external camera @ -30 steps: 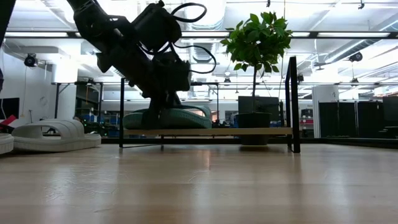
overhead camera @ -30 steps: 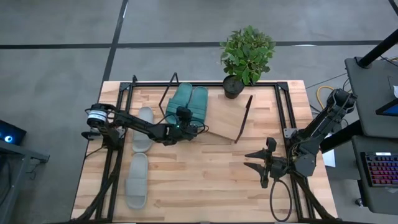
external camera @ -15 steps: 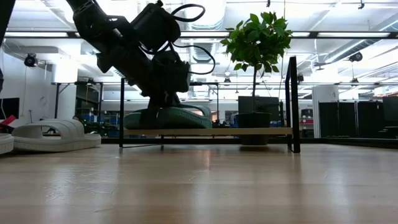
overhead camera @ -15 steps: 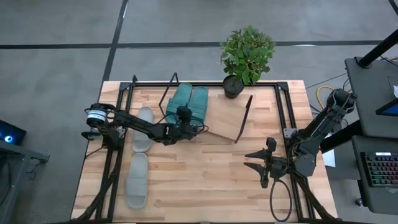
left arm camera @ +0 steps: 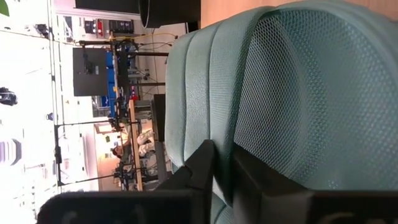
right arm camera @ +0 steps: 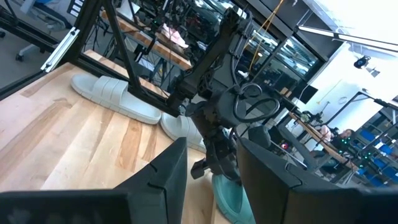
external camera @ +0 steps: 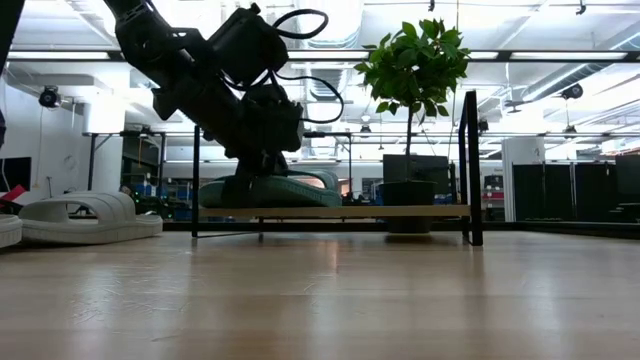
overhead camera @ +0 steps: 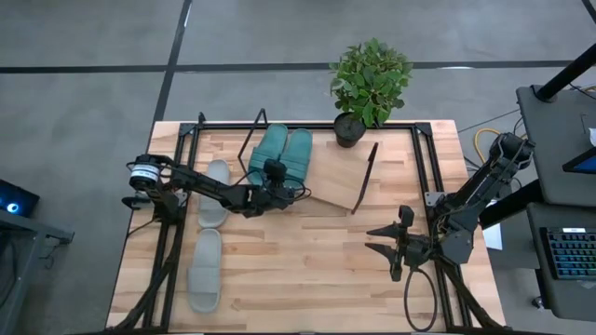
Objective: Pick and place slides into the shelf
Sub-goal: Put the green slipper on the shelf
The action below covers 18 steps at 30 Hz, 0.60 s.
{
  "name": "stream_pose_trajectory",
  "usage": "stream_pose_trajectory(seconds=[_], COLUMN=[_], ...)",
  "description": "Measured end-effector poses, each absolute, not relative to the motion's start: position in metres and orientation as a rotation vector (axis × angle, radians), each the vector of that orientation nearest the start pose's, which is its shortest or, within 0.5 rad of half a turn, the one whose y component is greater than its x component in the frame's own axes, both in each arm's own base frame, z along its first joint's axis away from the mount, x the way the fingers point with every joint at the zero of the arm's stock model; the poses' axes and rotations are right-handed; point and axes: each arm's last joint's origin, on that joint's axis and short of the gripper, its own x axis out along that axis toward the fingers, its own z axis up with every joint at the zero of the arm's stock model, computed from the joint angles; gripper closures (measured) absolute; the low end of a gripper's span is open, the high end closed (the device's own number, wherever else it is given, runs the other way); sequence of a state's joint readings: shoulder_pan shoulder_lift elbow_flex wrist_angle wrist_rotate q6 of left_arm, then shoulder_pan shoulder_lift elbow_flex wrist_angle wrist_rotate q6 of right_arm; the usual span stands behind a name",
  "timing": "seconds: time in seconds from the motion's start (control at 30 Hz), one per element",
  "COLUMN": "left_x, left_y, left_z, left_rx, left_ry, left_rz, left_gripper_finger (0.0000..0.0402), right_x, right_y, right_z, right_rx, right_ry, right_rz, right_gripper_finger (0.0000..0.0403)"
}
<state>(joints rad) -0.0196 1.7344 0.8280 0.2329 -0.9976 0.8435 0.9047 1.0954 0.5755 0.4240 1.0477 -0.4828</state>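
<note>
**Teal slide on shelf, left arm gripping**

Left gripper (overhead camera: 274, 182) is clamped on the strap edge of one teal slide (overhead camera: 273, 156), which lies beside its teal mate (overhead camera: 297, 154) on the shelf (overhead camera: 337, 186). Judged light, soft foam; the broad strap is the best hold. Mesh-textured strap, ribbed edge. Two grey slides (overhead camera: 214, 192) wait on the table, left of the shelf. Right gripper (overhead camera: 399, 242) idles part open, well apart.

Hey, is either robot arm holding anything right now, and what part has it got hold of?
The left gripper pinches a teal slide on the shelf at its strap edge. The right gripper holds nothing.
</note>
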Motion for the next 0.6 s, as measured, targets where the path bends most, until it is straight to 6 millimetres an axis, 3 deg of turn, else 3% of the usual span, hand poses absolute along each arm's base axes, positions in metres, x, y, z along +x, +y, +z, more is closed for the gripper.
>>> stream_pose_trajectory(seconds=[0.37,0.6], left_x=[0.327,0.327], left_y=[0.017,0.01], left_z=[0.159,0.167], left_rx=[1.081,1.078], left_ry=[0.978,0.94], left_rz=[0.61,0.61], left_gripper_finger=[0.0278,0.0242], right_x=[0.158,0.158], right_y=[0.16,0.16], right_z=[0.261,0.26], right_rx=[-0.561,-0.562], right_ry=[0.087,0.088], right_rz=[-0.127,-0.127], right_gripper_finger=[0.0271,0.0271])
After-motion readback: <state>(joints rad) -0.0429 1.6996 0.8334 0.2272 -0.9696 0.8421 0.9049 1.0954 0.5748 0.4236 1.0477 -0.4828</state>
